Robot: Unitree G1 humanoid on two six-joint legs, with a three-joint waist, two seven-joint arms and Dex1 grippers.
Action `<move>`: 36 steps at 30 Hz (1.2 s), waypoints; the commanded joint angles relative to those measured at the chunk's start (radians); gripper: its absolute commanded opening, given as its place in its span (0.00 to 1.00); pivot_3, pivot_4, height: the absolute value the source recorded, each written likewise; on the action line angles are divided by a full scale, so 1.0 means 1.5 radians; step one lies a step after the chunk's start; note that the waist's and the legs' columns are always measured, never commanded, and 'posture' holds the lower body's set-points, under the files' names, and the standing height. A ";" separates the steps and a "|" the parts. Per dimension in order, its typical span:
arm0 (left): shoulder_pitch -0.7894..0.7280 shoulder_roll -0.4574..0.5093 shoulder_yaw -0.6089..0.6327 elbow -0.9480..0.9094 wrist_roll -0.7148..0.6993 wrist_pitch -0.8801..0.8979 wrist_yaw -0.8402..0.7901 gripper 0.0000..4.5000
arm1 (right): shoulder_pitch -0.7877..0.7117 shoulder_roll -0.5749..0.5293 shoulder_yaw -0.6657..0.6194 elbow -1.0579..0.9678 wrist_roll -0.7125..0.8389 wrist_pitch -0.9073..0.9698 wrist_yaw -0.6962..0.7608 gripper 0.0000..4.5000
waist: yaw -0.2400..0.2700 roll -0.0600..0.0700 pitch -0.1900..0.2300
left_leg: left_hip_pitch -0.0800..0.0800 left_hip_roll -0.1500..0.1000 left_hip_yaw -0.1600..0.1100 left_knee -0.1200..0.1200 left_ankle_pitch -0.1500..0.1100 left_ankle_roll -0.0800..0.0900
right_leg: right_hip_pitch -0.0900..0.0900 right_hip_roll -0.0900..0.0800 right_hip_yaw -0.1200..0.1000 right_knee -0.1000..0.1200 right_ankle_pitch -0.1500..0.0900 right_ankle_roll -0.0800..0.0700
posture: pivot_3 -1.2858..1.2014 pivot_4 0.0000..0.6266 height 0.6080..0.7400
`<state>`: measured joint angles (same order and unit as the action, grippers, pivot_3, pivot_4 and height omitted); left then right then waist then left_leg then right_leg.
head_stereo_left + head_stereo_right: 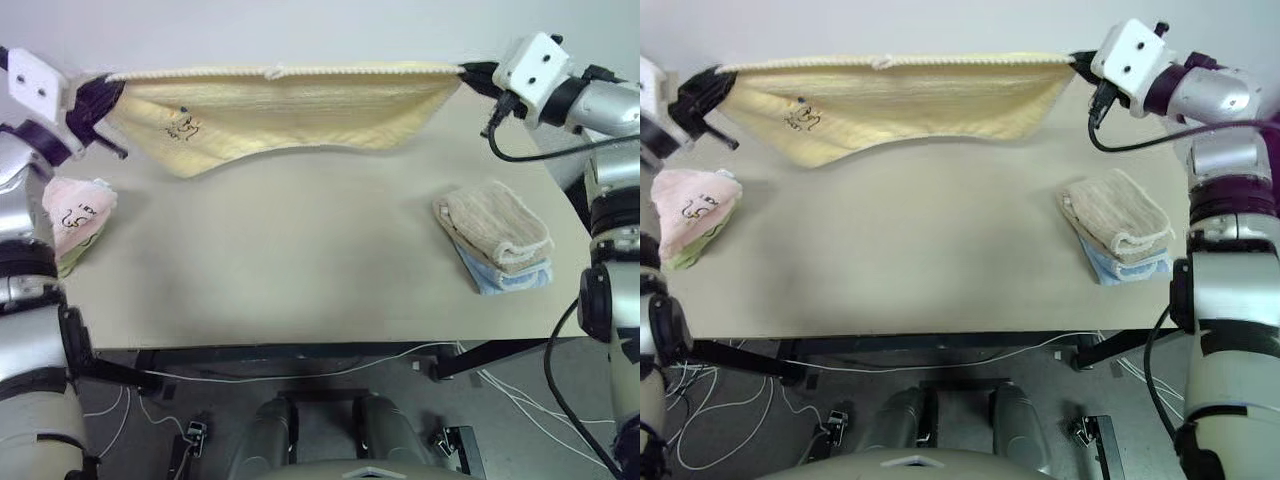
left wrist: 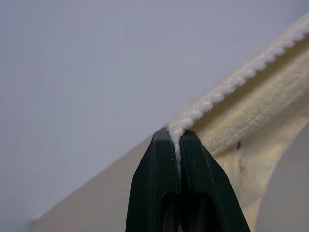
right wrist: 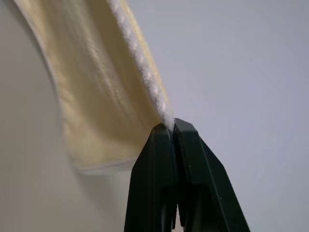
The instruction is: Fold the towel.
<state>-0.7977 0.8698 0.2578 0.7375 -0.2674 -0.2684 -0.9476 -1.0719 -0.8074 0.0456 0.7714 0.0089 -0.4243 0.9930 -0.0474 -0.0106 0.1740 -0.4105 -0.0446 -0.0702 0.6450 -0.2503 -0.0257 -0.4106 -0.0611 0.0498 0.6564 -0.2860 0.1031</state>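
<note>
Beige table [image 1: 300, 270]: pale yellow towel [image 1: 290, 105] stretched taut at 12 o'clock, lifted, between left gripper [image 2: 176, 140] and right gripper [image 3: 173, 126], each clamped on a top corner; lower edge sagging above tabletop.

We hold both arms raised and spread wide; our left gripper [image 2: 176, 140] and right gripper [image 3: 173, 128] each have fingers pinched together on a towel [image 1: 290, 105] corner.
</note>
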 commanded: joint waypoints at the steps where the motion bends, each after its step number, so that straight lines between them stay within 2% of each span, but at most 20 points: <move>1: 0.141 0.040 0.052 -0.137 -0.076 0.066 -0.088 0.00 | 0.123 -0.037 -0.030 -0.175 0.082 0.105 0.079 0.00 | 0.000 0.000 0.000 | 0.000 0.000 0.000 0.000 0.000 0.000 | 0.000 0.000 0.000 0.000 0.000 0.000 | 0.52 0.24 1.00; 4: 0.313 0.056 0.084 -0.264 -0.117 0.132 -0.134 0.00 | 0.272 -0.062 -0.043 -0.337 0.140 0.205 0.121 0.00 | 0.003 0.001 0.001 | -0.002 0.000 0.000 0.002 0.000 0.000 | -0.002 -0.001 0.000 0.002 0.000 0.000 | 0.52 0.24 1.00; 7: 0.434 0.065 0.112 -0.354 -0.138 0.177 -0.155 0.00 | 0.386 -0.097 -0.056 -0.460 0.189 0.289 0.158 0.00 | 0.007 0.001 0.001 | -0.002 0.000 0.000 0.002 0.000 0.000 | -0.003 -0.001 0.001 0.002 0.000 0.000 | 0.52 0.24 1.00; 12: 0.557 0.059 0.160 -0.457 -0.182 0.250 -0.176 0.00 | 0.499 -0.154 -0.087 -0.570 0.256 0.399 0.204 0.00 | 0.018 0.001 0.001 | 0.001 0.000 0.000 0.002 -0.001 0.001 | 0.001 -0.002 0.001 -0.001 0.000 0.000 | 0.52 0.24 1.00; 17: 0.623 0.059 0.171 -0.508 -0.190 0.289 -0.189 0.00 | 0.567 -0.186 -0.109 -0.637 0.297 0.466 0.236 0.00 | 0.022 0.001 0.001 | 0.002 0.001 0.000 0.001 -0.001 0.001 | 0.002 -0.002 0.001 -0.002 0.000 0.000 | 0.52 0.24 1.00; 20: 0.618 0.055 0.162 -0.505 -0.177 0.289 -0.180 0.00 | 0.574 -0.182 -0.105 -0.646 0.291 0.472 0.234 0.00 | 0.023 0.001 0.001 | 0.002 0.001 0.000 0.001 -0.001 0.001 | 0.002 -0.003 0.001 -0.002 0.000 -0.001 | 0.52 0.24 1.00; 23: 0.580 0.050 0.145 -0.472 -0.150 0.271 -0.153 0.00 | 0.539 -0.156 -0.090 -0.621 0.270 0.458 0.209 0.00 | 0.023 0.001 0.001 | 0.002 0.001 0.000 0.001 -0.001 0.001 | 0.002 -0.003 0.001 -0.003 0.000 -0.001 | 0.52 0.24 1.00; 26: 0.473 0.040 0.101 -0.370 -0.071 0.218 -0.077 0.00 | 0.459 -0.114 -0.060 -0.545 0.222 0.428 0.172 0.00 | 0.023 0.001 0.001 | 0.002 0.001 0.000 0.001 -0.001 0.001 | 0.003 -0.002 0.001 -0.003 0.000 -0.001 | 0.52 0.24 1.00; 36: 0.259 -0.008 -0.015 -0.151 0.042 0.098 -0.017 0.00 | 0.261 -0.009 0.016 -0.276 0.094 0.305 0.112 0.00 | 0.021 0.001 0.001 | 0.000 0.000 0.001 0.001 -0.001 0.001 | 0.001 -0.001 0.000 -0.003 0.000 0.000 | 0.52 0.24 1.00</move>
<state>-0.3828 0.8516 0.2379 0.4822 -0.2321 -0.0796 -0.9974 -0.6452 -0.8257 0.0724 0.3220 0.1740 0.0738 1.1844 -0.0161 -0.0092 0.1748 -0.4098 -0.0439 -0.0683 0.6470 -0.2516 -0.0244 -0.4099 -0.0628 0.0499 0.6524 -0.2856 0.1028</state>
